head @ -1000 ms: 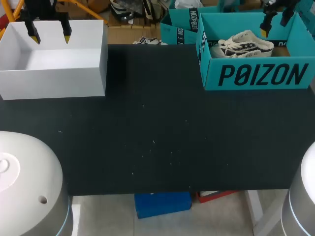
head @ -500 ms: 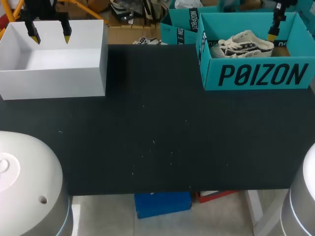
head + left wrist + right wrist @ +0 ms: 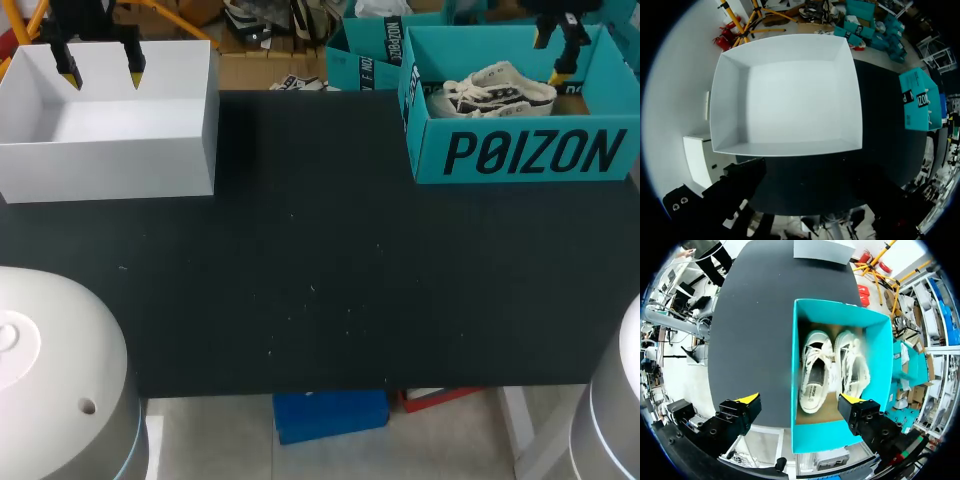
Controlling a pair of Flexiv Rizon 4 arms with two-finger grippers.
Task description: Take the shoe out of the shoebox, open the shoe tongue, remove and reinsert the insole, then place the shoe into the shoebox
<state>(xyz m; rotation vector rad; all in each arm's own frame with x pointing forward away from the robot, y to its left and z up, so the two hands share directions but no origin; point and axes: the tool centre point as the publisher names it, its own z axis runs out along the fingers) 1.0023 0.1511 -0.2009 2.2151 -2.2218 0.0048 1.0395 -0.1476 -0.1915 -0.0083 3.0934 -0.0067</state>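
**benchrat:** Head view first. Where's everything sitting?

**mo_k:** The teal shoebox [image 3: 520, 150] is at the far right corner of the black tabletop [image 3: 320, 280], lid off. The pair of white sneakers [image 3: 495, 88] is lying inside it, not taken out yet. Over at the far left is an open white box [image 3: 110, 170], well apart from the shoebox.

**benchrat:** And the claws?

**mo_k:** The left claw [image 3: 101, 73] hangs over the back part of the white box with its yellow tips spread wide. The right claw [image 3: 549, 57] hangs over the shoebox's right end, just beside the sneakers. From up here I can't really judge its gap.

**benchrat:** Left wrist view?

**mo_k:** It's mostly the white box [image 3: 785, 90], looking straight down into it. Only the dark finger bodies of the left claw [image 3: 810, 172] show, one on each side with a big gap between them. The shoebox [image 3: 920, 100] sits off across the tabletop.

**benchrat:** Right wrist?

**mo_k:** This one looks down into the shoebox [image 3: 840, 440]. The sneakers [image 3: 812, 372] are side by side on the brown cardboard floor, laces up. The clearer one has its heel toward the claw, and the other is blurry. The right claw [image 3: 800, 400] is wide open and touching nothing. One yellow tip is over the box by its teal wall, and the other is outside the box, over the tabletop's edge.
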